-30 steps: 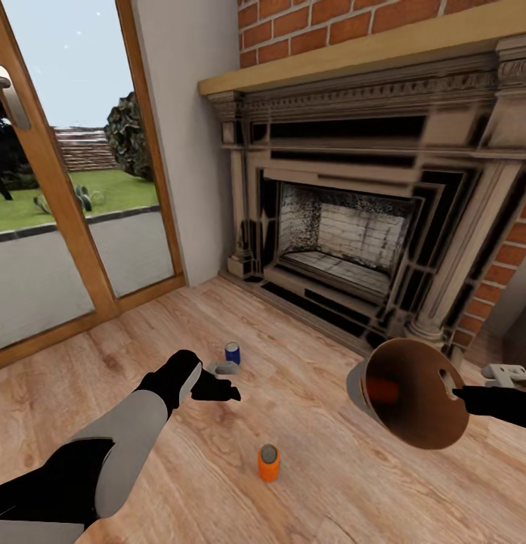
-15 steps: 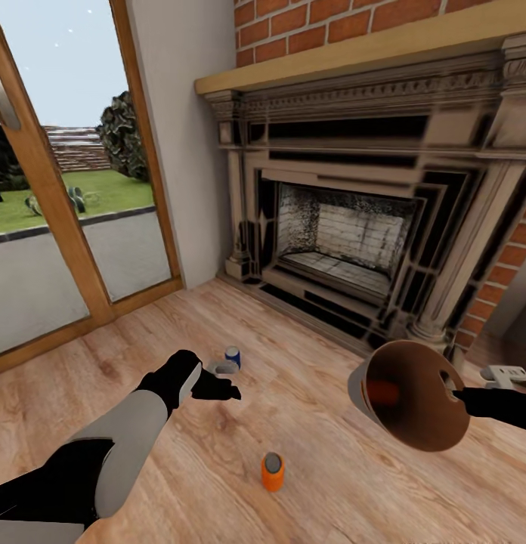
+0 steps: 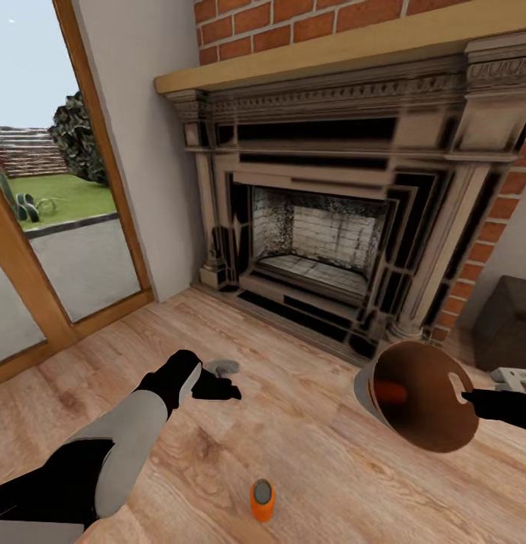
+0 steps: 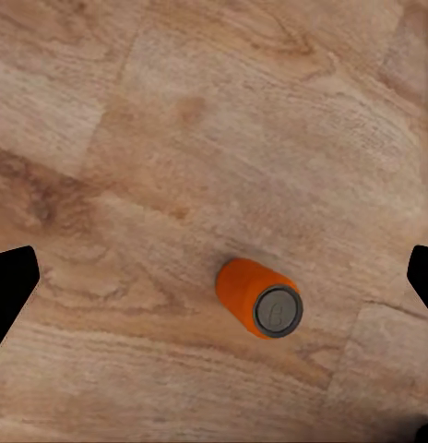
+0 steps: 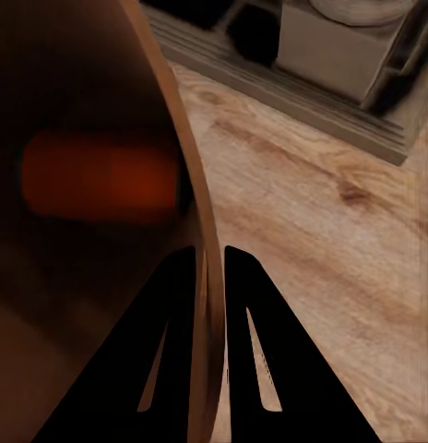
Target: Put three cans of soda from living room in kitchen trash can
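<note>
With the right tool (image 3: 468,396) pinching the rim of the tilted trash can (image 3: 422,393) (one orange can (image 3: 389,392) already inside), that can may roll out, while the left tool (image 3: 231,392), spread open, could topple the upright orange soda can (image 3: 262,499) on the floor.

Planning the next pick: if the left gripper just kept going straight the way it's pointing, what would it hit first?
Probably the wood floor. The upright orange can sits slightly off the centre line between the open left gripper's fingers, so it may be missed; depth is unclear.
</note>
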Robot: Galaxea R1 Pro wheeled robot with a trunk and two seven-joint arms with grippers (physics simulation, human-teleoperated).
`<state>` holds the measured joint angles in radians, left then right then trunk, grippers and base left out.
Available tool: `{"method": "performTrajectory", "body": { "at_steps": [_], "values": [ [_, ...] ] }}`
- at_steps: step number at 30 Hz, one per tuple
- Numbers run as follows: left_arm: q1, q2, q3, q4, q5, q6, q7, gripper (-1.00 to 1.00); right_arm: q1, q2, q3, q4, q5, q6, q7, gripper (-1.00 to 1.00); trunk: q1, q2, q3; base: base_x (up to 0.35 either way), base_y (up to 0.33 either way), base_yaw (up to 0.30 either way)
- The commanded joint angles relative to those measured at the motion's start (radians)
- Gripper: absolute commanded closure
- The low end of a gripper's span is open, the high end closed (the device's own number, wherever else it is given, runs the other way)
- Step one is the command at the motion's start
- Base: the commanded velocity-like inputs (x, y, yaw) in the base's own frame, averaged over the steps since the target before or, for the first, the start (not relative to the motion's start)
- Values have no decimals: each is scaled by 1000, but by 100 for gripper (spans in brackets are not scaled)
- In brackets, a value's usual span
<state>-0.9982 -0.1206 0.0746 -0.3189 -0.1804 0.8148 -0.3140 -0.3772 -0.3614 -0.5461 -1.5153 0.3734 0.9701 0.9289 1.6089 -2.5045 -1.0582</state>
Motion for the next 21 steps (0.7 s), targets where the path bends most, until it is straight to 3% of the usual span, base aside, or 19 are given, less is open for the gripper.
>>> {"method": "performTrajectory", "body": {
  "at_steps": [1, 7, 14, 21],
  "values": [
    [0, 0, 0, 0, 0, 0, 0, -100, 0, -1, -1, 0, -28, 14, 7, 100, 0, 0, 0, 135, 21, -82],
    [1, -1, -1, 0, -1, -1, 0, -100, 0, -8, -18, -3, -14, 17, 1, 100, 0, 0, 0, 44, 7, -27],
    [1, -6, -1, 1, -4, -2, 0, -100, 1, -21, -21, -7, 59, 18, 1, 100, 0, 0, 1, 4, -143, -2],
    [1, -9, -2, 3, -8, 0, 3, -100, 1, -22, -21, -11, 67, 18, 1, 100, 0, 0, 1, 0, -128, 0]
  ]
}}
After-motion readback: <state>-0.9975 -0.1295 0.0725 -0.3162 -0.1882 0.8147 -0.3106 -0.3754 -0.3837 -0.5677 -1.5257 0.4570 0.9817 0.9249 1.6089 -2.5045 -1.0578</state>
